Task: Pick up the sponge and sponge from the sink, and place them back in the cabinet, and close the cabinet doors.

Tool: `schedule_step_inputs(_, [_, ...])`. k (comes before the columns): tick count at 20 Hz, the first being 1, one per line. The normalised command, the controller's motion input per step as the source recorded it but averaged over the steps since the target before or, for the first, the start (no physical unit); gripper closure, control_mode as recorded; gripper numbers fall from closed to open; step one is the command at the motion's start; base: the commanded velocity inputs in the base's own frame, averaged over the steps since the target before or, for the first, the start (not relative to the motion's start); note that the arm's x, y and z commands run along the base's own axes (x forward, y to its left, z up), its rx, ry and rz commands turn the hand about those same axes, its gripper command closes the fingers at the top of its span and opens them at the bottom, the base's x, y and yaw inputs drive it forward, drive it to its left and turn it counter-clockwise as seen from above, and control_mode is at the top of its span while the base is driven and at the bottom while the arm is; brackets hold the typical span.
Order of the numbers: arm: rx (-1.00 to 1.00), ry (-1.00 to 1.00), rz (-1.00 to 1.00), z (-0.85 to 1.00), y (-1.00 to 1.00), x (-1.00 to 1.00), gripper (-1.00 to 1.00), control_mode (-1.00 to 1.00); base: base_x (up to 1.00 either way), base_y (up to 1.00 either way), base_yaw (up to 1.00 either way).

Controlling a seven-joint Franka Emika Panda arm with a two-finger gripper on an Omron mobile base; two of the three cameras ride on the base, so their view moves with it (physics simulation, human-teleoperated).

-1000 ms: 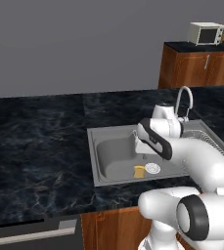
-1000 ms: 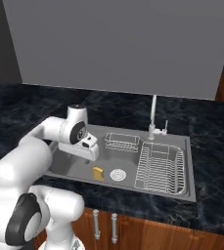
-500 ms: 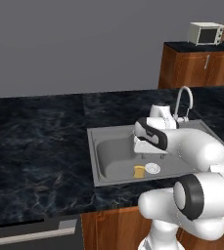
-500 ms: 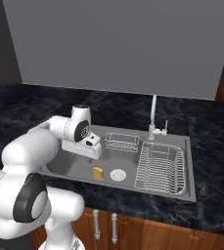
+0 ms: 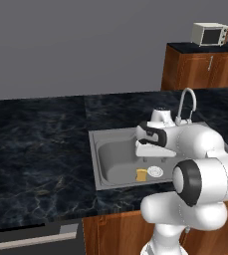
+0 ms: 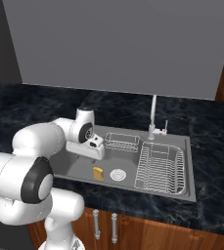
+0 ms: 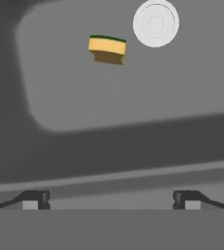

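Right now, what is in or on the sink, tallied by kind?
Sponge: 1
Round white drain: 1
Wire basket: 2
Faucet: 1
Total: 5, all at the sink. The open gripper hangs over the basin.

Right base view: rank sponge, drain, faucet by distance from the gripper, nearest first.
From the gripper, over the basin's left:
1. sponge, just below it on the basin floor.
2. drain, right of the sponge.
3. faucet, at the back rim, right.
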Motion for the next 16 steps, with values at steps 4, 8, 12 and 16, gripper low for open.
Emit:
schedule_step_inputs(4, [0.0, 0.0, 0.0, -0.17, -0.02, 0.06, -1.0, -1.0, 0.0, 0.0, 0.0])
schedule_step_inputs(8, [0.0, -0.01, 0.0, -0.13, -0.01, 0.0, -1.0, -1.0, 0.0, 0.0, 0.0])
schedule_step_inputs(12, [0.0, -0.02, 0.0, -0.14, 0.0, 0.0, -1.0, -1.0, 0.0, 0.0, 0.0])
schedule_step_inputs(16, [-0.02, -0.05, 0.0, -0.14, 0.0, 0.0, -1.0, -1.0, 0.0, 0.0, 0.0])
